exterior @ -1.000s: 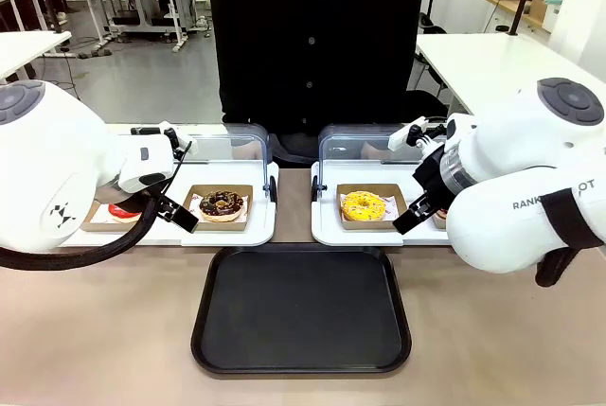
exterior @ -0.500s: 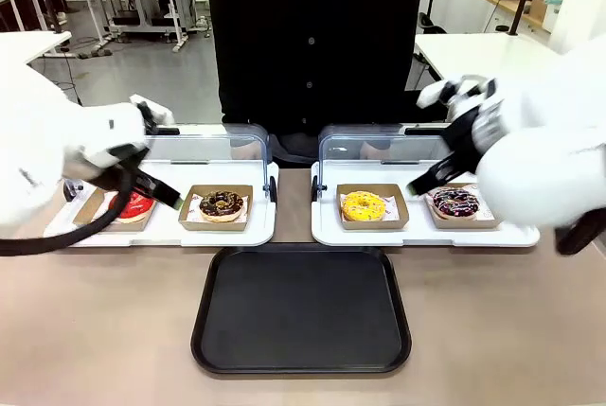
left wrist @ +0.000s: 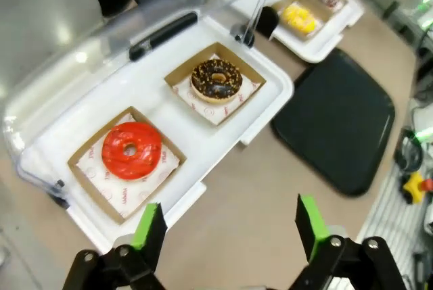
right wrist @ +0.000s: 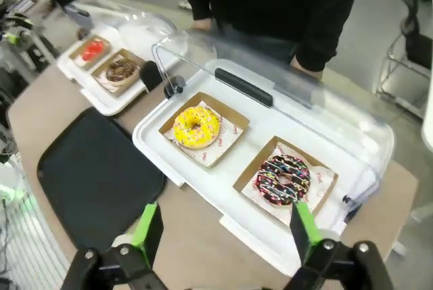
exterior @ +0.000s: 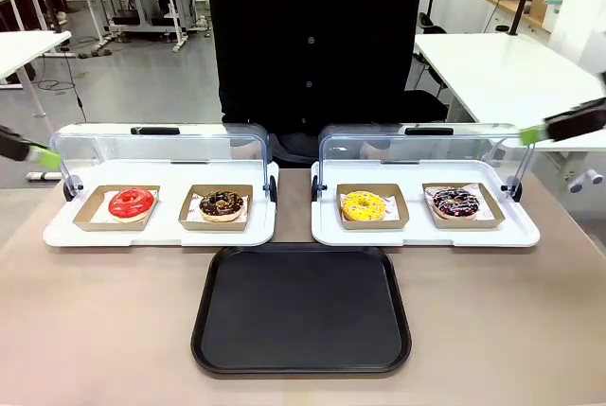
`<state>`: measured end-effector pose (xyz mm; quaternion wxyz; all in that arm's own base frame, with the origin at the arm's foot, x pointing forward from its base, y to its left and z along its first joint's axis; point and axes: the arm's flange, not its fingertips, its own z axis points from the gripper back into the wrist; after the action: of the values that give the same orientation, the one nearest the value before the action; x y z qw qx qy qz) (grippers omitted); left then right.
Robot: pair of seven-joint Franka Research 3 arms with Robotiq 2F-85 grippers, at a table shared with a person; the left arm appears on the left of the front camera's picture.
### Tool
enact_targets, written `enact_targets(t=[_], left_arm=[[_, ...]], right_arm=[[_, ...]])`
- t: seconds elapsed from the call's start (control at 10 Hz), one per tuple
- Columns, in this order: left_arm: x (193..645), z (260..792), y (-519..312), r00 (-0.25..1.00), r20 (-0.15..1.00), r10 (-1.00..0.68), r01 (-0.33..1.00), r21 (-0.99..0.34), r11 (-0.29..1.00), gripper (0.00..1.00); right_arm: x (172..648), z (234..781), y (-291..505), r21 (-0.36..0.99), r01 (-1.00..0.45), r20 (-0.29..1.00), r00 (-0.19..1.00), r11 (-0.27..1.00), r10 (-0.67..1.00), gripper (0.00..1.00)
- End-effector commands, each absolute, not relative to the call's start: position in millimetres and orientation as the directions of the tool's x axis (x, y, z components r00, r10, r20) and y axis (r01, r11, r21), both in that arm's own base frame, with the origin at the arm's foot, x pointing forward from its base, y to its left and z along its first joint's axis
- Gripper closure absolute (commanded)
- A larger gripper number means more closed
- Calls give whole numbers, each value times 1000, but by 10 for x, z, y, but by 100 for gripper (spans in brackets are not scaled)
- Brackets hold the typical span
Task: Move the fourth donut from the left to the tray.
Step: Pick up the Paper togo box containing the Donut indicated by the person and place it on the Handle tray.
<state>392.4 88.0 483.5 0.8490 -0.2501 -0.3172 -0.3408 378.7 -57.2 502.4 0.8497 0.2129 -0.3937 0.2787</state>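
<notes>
The fourth donut (exterior: 455, 203), dark chocolate with pink and white drizzle, lies in a brown cardboard holder at the right end of the right white display tray (exterior: 516, 233). It also lies well below and to the left of my right gripper (right wrist: 225, 236), which hovers high over the table's near side, open with nothing in it. The black tray (exterior: 301, 307) lies bare in front of both display trays. My left gripper (left wrist: 229, 236) is open and empty, high near the left display tray's left end. One green-padded finger of each arm pokes in at the front view's left (exterior: 28, 150) and right (exterior: 568, 125) edges.
In a row from the left sit a red donut (exterior: 131, 203), a chocolate donut with tan sprinkles (exterior: 222, 203) and a yellow donut (exterior: 364, 205), each in a cardboard holder. Both clear lids (exterior: 417, 146) stand open at the back. A person in black (exterior: 317, 37) stands at the far side.
Both arms have swung up and outward from over the display trays to the picture's edges, uncovering the red donut and the fourth donut. Both grippers have stayed open.
</notes>
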Motion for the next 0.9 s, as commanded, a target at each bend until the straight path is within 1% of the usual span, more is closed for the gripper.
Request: enact_targets(t=[0.0, 0.3, 0.4, 0.6, 0.8], left_arm=[[4050, 4769, 1325, 523, 742, -420, 798, -252, 548, 0], [4093, 4664, 1838, 440, 824, -358, 849, -253, 463, 0], [4136, 4646, 1923, 393, 857, -332, 866, -224, 447, 0], [4012, 4663, 1877, 332, 890, -313, 874, -165, 457, 0], [3944, 4650, 1850, 317, 905, -282, 873, -163, 460, 0]], right_arm=[[3897, 4962, -1086, 211, -698, 827, 501, 684, 256, 0], [3838, 4874, -1668, 223, -747, 881, 429, 626, 199, 0], [3833, 4876, -1819, 219, -763, 903, 395, 608, 171, 0], [3855, 4825, -1995, 244, -768, 913, 388, 592, 128, 0], [3898, 4770, -2060, 267, -767, 913, 394, 584, 101, 0]])
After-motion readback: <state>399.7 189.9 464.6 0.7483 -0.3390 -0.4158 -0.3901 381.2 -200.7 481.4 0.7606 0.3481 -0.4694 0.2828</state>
